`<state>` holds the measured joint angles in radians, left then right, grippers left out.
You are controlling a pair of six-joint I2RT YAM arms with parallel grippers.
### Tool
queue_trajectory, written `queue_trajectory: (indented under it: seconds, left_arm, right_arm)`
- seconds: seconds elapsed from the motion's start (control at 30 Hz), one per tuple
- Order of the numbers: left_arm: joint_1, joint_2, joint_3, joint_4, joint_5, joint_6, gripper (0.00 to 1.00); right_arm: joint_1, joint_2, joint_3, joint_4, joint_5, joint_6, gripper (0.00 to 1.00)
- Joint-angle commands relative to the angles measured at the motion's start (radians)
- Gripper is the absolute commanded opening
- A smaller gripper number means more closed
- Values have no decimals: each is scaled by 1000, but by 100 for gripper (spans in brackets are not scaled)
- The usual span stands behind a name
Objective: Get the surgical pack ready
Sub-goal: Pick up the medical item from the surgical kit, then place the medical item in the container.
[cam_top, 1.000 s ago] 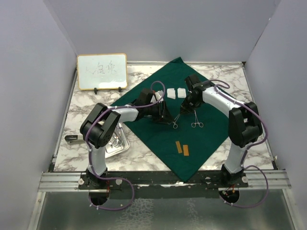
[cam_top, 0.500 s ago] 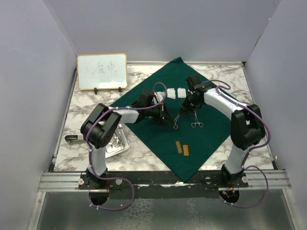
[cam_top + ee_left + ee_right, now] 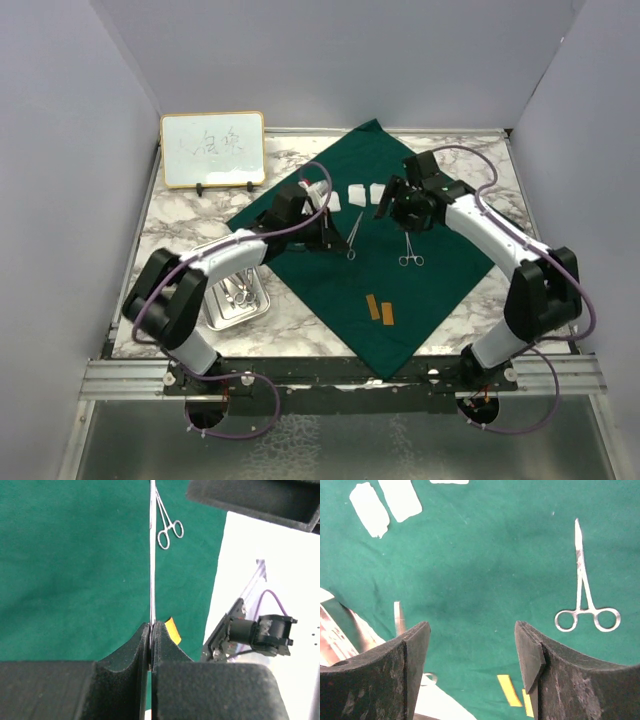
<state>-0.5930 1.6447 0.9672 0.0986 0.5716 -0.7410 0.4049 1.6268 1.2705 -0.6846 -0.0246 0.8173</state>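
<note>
The dark green drape lies spread as a diamond on the marble table. My left gripper is shut on a thin silver instrument, whose ring end hangs toward the drape. In the left wrist view the jaws pinch that instrument edge-on. My right gripper stands open just right of it, with nothing between its fingers. A second pair of forceps lies on the drape. Three white gauze squares rest near the drape's middle.
A small steel tray with instruments stands left of the drape, partly under my left arm. Two yellow strips lie on the drape's near part. A wood-framed whiteboard stands at the back left. Grey walls enclose the table.
My left gripper has shut on the silver instrument. My right gripper has opened, let go of it and risen. The left arm has lifted and drawn back to the left.
</note>
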Motion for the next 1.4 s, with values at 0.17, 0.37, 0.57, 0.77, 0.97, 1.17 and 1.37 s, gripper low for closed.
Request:
queue_trajectory:
  seconds: [0.17, 0.37, 0.57, 0.77, 0.97, 1.17, 1.37]
  left_arm:
    - [-1, -500, -227, -307, -672, 32, 0]
    - [2, -750, -289, -650, -1010, -136, 0]
    - [14, -852, -342, -849, -1129, -286, 0]
    - [70, -789, -402, -728, -974, -179, 0]
    - [175, -719, -455, -603, -765, -130, 0]
    - [244, -714, -491, -601, -730, -136, 0]
    - [261, -715, -475, -654, -777, -178, 40]
  right_arm:
    - [3, -323, -197, 292, 65, -552, 69]
    - [3, -460, -322, 395, -62, -648, 69]
    - [3, -469, -323, 404, -46, -650, 69]
    - [3, -454, -328, 401, -41, -643, 69]
    - [3, -462, -340, 398, -46, -640, 68]
    - [3, -468, -349, 398, -50, -638, 68]
    - [3, -463, -349, 399, -62, -638, 67]
